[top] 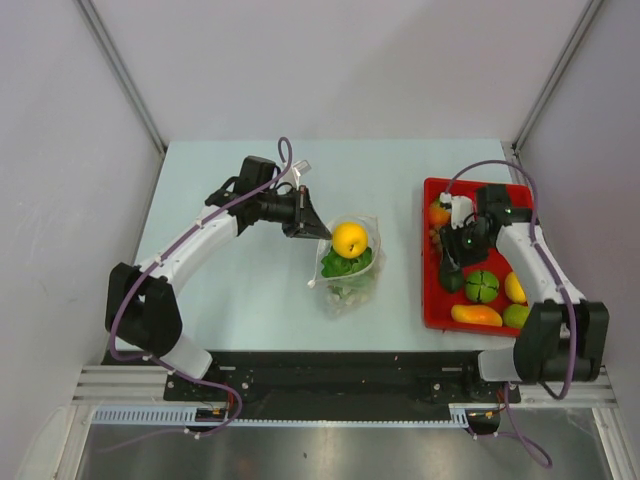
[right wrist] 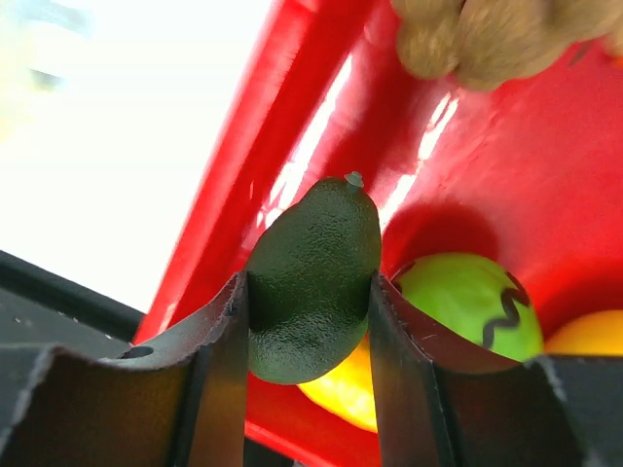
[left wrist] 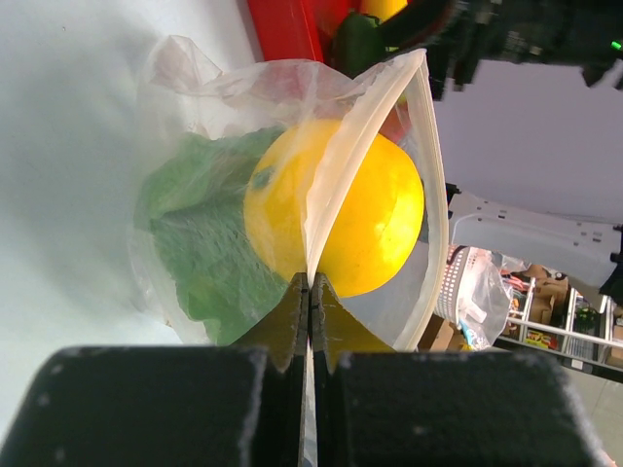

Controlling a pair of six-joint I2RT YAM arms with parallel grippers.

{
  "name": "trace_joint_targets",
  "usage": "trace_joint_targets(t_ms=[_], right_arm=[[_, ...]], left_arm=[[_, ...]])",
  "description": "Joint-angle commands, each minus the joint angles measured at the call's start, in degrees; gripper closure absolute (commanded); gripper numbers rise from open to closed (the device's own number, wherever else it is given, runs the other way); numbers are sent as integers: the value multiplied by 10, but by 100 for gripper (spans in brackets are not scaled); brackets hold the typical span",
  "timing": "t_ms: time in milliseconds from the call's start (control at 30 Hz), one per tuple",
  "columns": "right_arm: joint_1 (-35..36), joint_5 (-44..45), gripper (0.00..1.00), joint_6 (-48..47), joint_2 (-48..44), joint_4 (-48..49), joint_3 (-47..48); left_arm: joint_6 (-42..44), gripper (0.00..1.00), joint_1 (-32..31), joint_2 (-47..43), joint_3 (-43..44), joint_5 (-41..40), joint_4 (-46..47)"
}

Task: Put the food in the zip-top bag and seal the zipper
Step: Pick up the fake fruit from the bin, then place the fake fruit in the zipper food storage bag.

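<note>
now, zip-top bag on the table holds yellow fruit, lettuce half hidden beneath; left hand pinches its edge; right hand clamps a dark avocado in the red tray.

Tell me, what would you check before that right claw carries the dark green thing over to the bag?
1. Right claw fingers against both sides of the avocado: ok.
2. Grip firm enough to lift it from the red tray: cannot tell.
3. Left claw pinched shut on the bag at its zipper: ok.
4. Bag mouth free for another piece: not ok, the yellow fruit sits in the opening.
5. Lettuce fully inside the bag: ok.
</note>
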Motion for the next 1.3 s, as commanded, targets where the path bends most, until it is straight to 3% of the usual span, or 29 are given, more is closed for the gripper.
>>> trace_joint_targets(t_ms=[0,133,200,300,500,633,767,1133,1167,1233,1267], right_arm=[[0,-45,100,5,-93,5,28],[23,-113,100,51,-171,76,61],[84,-111,100,102,-215,137,68],[190,-64,100,139,-243,298,71],[361,25,100,142,-207,449,71],[419,22,100,136,-161,477,71],[448,6,100,122,-131,437,66],[495,-16,98,122,-138,414,-10],[495,-19,73,124,-138,406,-14],[496,-21,44,130,-144,404,-21],[495,-21,25,134,-147,407,-20]], left_arm=[[17,100,2,-4,11,15,13],[16,100,1,-4,9,16,12],[12,100,1,-4,10,16,13],[10,100,1,-4,11,16,13],[11,100,1,-7,15,12,7],[12,100,1,-10,15,10,4],[9,100,1,-14,15,8,7],[1,100,1,-20,11,8,14],[0,100,1,-22,11,8,15],[0,100,1,-21,11,8,15],[0,100,1,-21,11,8,14]])
